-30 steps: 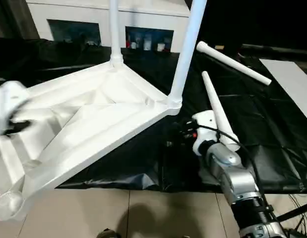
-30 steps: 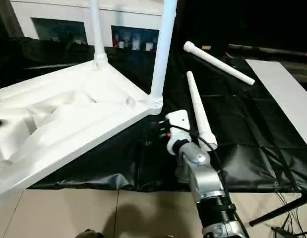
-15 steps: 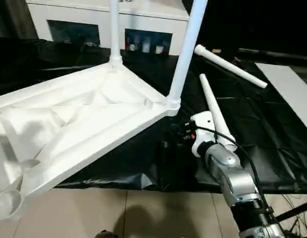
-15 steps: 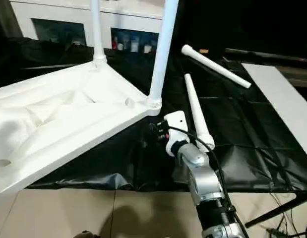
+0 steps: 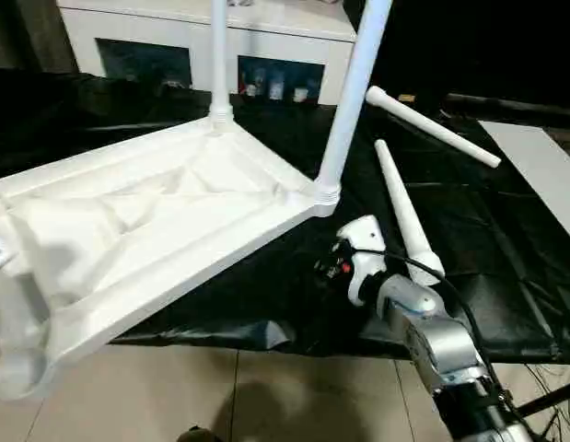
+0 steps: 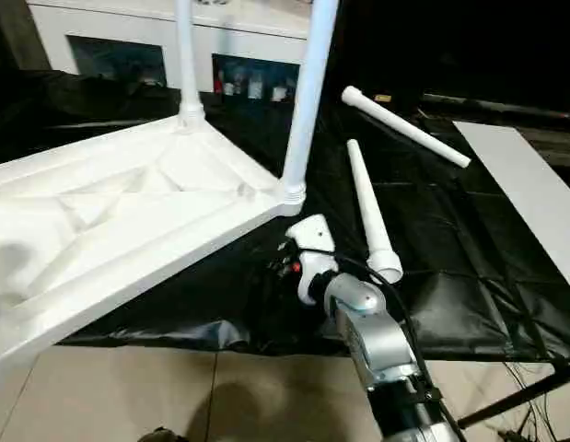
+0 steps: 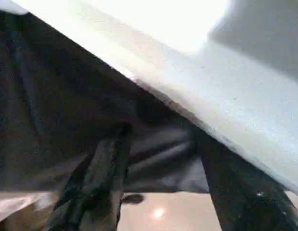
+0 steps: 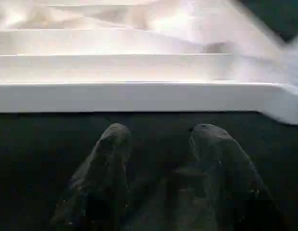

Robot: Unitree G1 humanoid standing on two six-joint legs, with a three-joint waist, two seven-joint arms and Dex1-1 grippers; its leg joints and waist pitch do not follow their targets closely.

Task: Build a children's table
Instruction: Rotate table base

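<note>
The children's table top (image 5: 156, 221) lies upside down and tilted on the black cloth, ribbed underside up. Two white legs (image 5: 354, 83) (image 5: 217, 55) stand upright in its far corners. Two loose legs (image 5: 404, 207) (image 5: 432, 127) lie on the cloth to the right. My right gripper (image 5: 327, 267) sits low beside the top's right corner. In the right wrist view it (image 8: 161, 134) is open, empty, its fingertips just short of the white rim (image 8: 139, 96). In the left wrist view my left gripper (image 7: 161, 137) is open under the top's rim (image 7: 226, 101), nothing between its fingers.
A white cabinet with glass-fronted doors (image 5: 266, 46) stands behind the table. A long flat white board (image 5: 542, 157) lies at the far right. The black cloth (image 5: 506, 239) ends near me at the beige floor (image 5: 266, 396). The top's near left corner overhangs that floor.
My right gripper has moved left, closer to the table top's corner. The left arm's white wrist, earlier above the top's left end, has gone from there.
</note>
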